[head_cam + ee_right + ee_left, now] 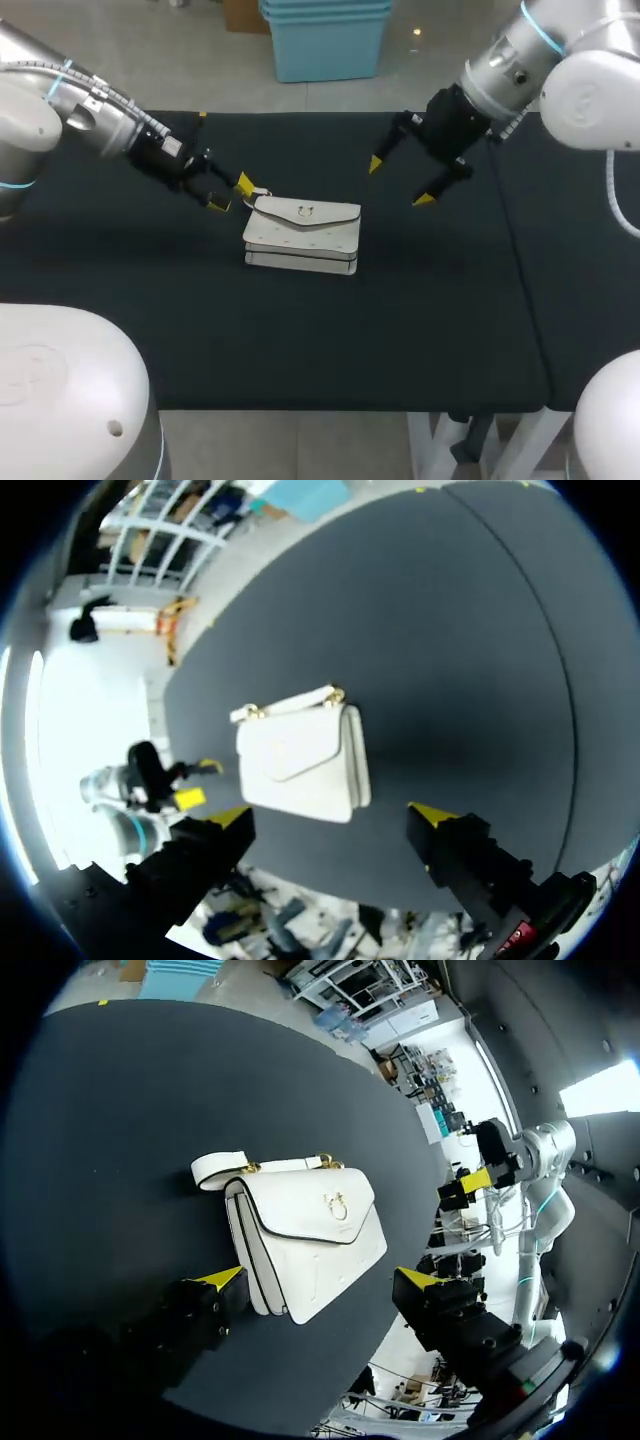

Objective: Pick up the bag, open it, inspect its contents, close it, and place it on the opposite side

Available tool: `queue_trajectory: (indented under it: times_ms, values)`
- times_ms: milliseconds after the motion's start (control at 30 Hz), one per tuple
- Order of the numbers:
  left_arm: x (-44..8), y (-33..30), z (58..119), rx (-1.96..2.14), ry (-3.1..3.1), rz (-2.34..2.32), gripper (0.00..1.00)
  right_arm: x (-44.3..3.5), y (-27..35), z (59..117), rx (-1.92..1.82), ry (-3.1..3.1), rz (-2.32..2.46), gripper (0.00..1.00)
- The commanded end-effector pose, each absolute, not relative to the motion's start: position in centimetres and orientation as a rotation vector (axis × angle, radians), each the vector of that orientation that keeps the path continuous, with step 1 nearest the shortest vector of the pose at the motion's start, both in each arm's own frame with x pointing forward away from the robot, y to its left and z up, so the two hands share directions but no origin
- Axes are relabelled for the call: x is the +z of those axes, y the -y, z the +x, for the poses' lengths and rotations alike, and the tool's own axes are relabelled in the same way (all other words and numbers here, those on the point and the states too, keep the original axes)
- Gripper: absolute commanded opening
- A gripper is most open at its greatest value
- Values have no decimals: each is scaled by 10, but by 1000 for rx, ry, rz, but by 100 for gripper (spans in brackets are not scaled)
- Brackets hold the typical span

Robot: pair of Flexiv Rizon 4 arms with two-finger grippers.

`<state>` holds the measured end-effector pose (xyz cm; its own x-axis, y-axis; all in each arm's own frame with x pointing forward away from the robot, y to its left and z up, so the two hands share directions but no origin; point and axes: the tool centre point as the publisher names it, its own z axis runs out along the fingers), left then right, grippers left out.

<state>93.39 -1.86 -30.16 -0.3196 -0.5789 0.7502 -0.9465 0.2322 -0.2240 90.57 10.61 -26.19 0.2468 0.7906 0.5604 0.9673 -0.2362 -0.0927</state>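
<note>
The white bag [302, 235] lies on the black table [150, 300] with its flap shut.

From above, the left claw [231, 195] is low, just beside the strap end of the bag. Its two yellow tips are apart and hold nothing. One tip looks very close to the strap [258, 197], but it is well clear of it. The right claw [400, 182] is on the other side of the bag, well apart from it. Its tips are spread wide and hold nothing.

The left wrist view shows things you cannot see well from above. The bag [300, 1235] sits just ahead of the left claw [320, 1280], in the space between its open tips. You can see the gold clasp [337, 1203] on the flap and the strap [220, 1168] folded along the far edge. The right claw [475, 1180] shows far past the bag.

In the right wrist view the bag [300, 765] is ahead of the right claw [331, 814]. The strap [285, 705] is on the bag's far side. The left claw [198, 782] is near the bag's end.
</note>
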Motion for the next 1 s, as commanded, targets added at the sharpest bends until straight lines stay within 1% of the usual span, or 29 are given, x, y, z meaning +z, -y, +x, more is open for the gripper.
queue_trajectory:
  times_ms: [33,333,600,767,1000]
  values:
    - [-305,18,931,872,1716,1615,100,-266,-104,899,-752,1561,-2136,100]
    - [-305,18,931,872,1716,1615,100,-267,-107,899,-747,1544,-2162,100]
    - [-322,13,944,985,1398,1772,100,-287,-119,910,-793,1295,-2215,100]
    - [-337,14,957,971,1338,1715,100,-299,-130,920,-820,1281,-2155,100]
    - [-339,20,964,918,1344,1678,100,-311,-139,936,-780,1236,-2075,100]
